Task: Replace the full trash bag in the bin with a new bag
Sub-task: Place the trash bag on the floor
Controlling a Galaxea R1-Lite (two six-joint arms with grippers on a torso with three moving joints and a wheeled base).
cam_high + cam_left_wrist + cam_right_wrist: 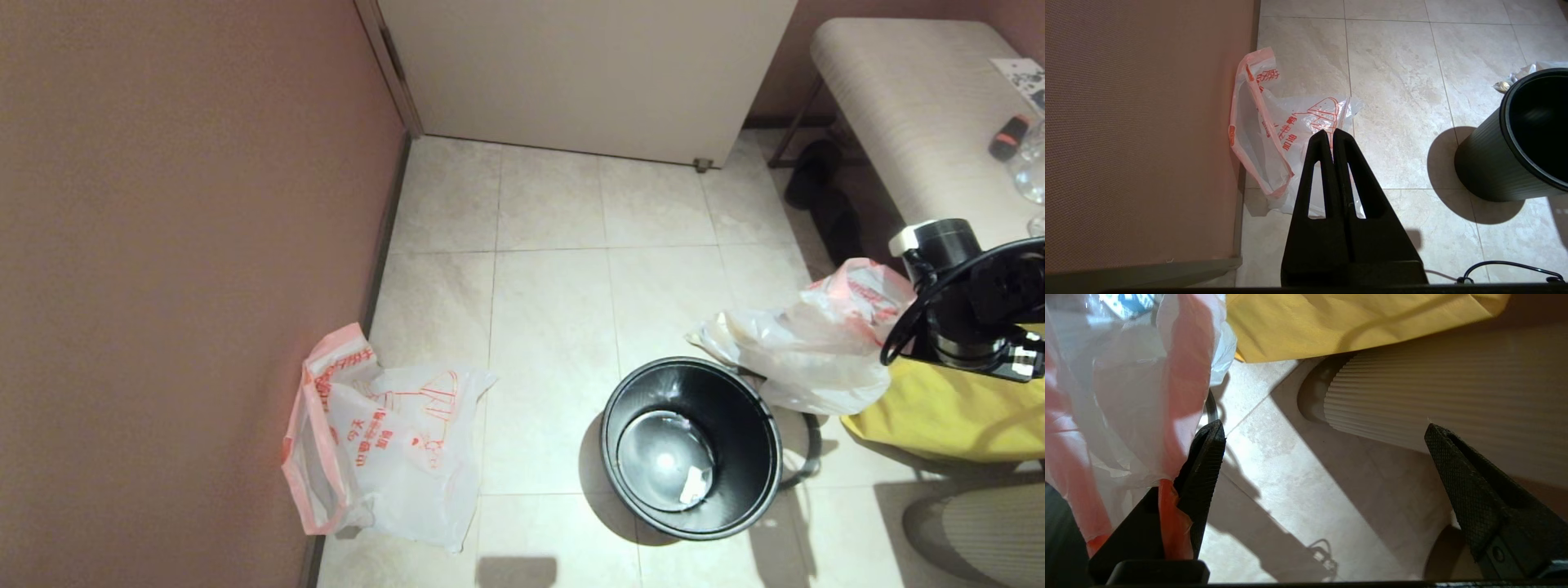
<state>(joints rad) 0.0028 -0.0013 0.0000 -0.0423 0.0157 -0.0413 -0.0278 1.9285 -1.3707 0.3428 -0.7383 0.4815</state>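
Observation:
The black bin [739, 400] stands open on the tiled floor with a small pale scrap [694, 483] at its bottom; its outside wall [1490, 171] also shows in the left wrist view. Its grey ring [811, 449] lies on the floor at its right side. The full trash bag [808, 351] slumps just right of the bin against a yellow bag. My right gripper [1323, 430] is open beside that bag [1139, 388]; a pink handle strip hangs along the outer side of one finger [1208, 465], with nothing between the fingers. The new bag [392, 433] lies by the left wall. My left gripper [1329, 132] hovers shut above the new bag [1290, 122].
The big yellow bag [947, 408] sits at right under my right arm [963, 294]. A ribbed bench [914, 106] and a ribbed stool [988, 523] crowd the right side. The pink wall [163, 245] bounds the left, a door [588, 73] the back. Dark shoes [816, 188] lie under the bench.

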